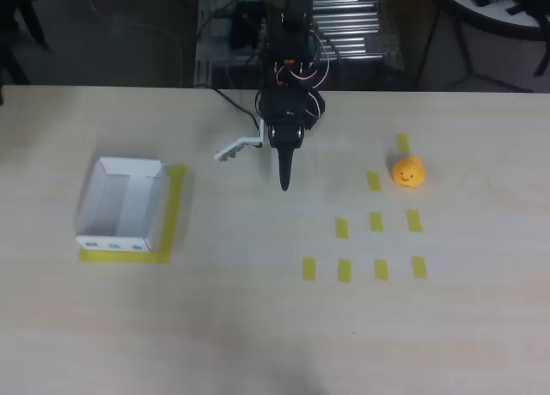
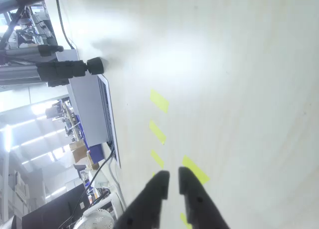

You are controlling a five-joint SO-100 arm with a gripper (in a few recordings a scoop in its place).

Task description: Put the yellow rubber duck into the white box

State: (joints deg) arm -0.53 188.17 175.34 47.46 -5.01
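Note:
The yellow rubber duck (image 1: 408, 172) sits upright on the pale wooden table at the right, among short yellow tape strips. The white box (image 1: 120, 241) rests at the left on a yellow tape patch, open side up, with nothing in it. My gripper (image 1: 284, 185) hangs over the table's middle back, pointing toward the front edge, well apart from both duck and box. In the wrist view its two black fingers (image 2: 174, 175) stand almost together with nothing between them. A white part (image 1: 234, 148) sticks out to the left of the arm.
Several yellow tape strips (image 1: 376, 221) form a grid right of centre; some also show in the wrist view (image 2: 159, 100). Behind the table's back edge stand a metal rack (image 1: 352, 21) and cables. A grey flat device (image 2: 89, 109) lies past the table's edge.

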